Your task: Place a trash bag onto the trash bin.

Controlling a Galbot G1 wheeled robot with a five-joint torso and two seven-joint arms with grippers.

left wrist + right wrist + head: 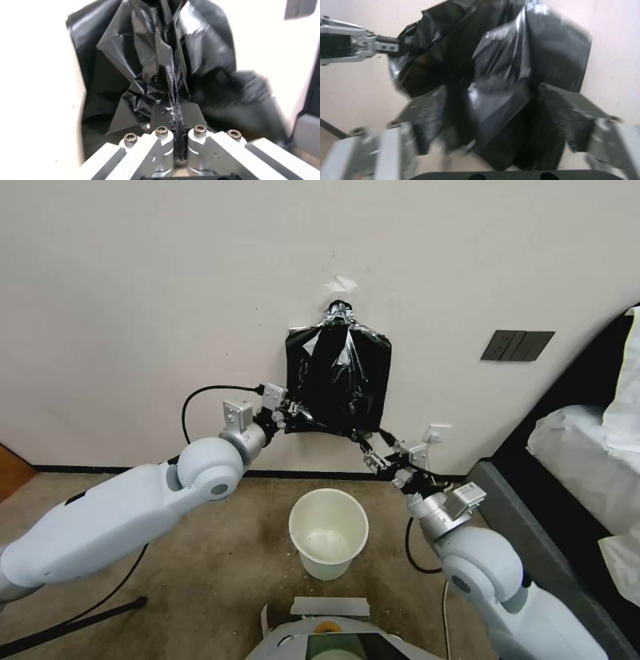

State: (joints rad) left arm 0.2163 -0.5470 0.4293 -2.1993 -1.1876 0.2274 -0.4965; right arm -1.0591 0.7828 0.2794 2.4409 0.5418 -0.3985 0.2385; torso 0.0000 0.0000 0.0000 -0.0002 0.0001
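A bundle of black bags (338,380) hangs flat on the wall from a taped top. Its front layer is the trash bag (156,65), glossy and crinkled. My left gripper (291,414) is shut on the bag's lower left corner, and the plastic is pinched between the fingers (175,110). At the lower right corner my right gripper (369,445) is open, its fingers wide apart with black plastic hanging between them (500,110). The left gripper (391,46) also shows in the right wrist view. The cream-white trash bin (330,563) stands upright on the floor below the bags.
A dark bed frame (533,527) with white bedding (587,447) lies along the right. A switch panel (517,345) and an outlet (437,433) are on the wall. My base (333,633) is just before the bin. A black rod (67,623) lies on the floor at left.
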